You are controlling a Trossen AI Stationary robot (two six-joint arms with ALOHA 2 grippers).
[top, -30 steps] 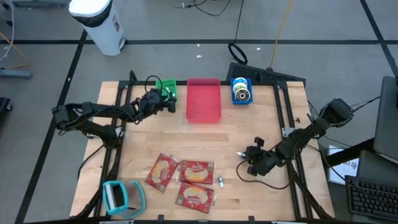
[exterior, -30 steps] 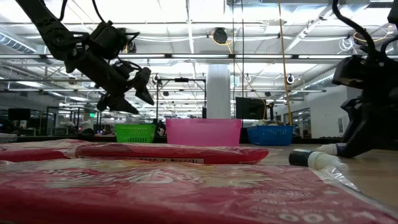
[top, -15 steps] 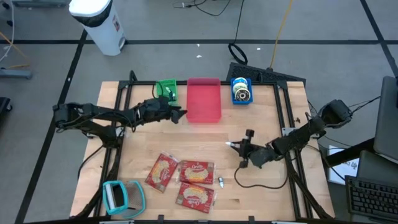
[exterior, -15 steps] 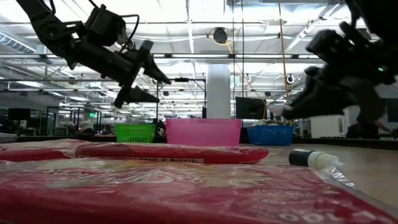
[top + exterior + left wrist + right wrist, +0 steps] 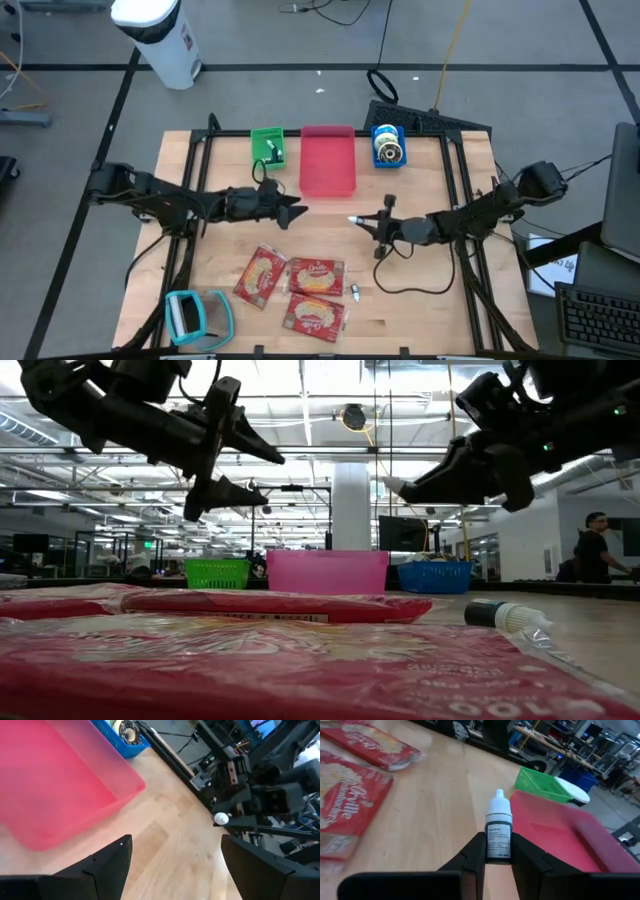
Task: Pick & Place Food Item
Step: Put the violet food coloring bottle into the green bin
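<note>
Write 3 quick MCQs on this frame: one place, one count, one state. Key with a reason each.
1. Where does the pink bin sit among the three bins at the table's far edge?
A. Between the green bin and the blue bin
B. Left of the green bin
C. Right of the blue bin

2. How many red popcorn packets lie on the table?
A. One
B. Three
C. Five

3. What is the right gripper doing?
A. Hanging open with nothing in it
B. Shut on a small dropper bottle
C. Shut on a popcorn packet

Key:
1. A, the high view shows green, pink, blue in a row.
2. B, three packets are grouped near the front edge in the high view.
3. B, the right wrist view shows the bottle upright between its fingers; the left gripper hangs open over bare wood.
</note>
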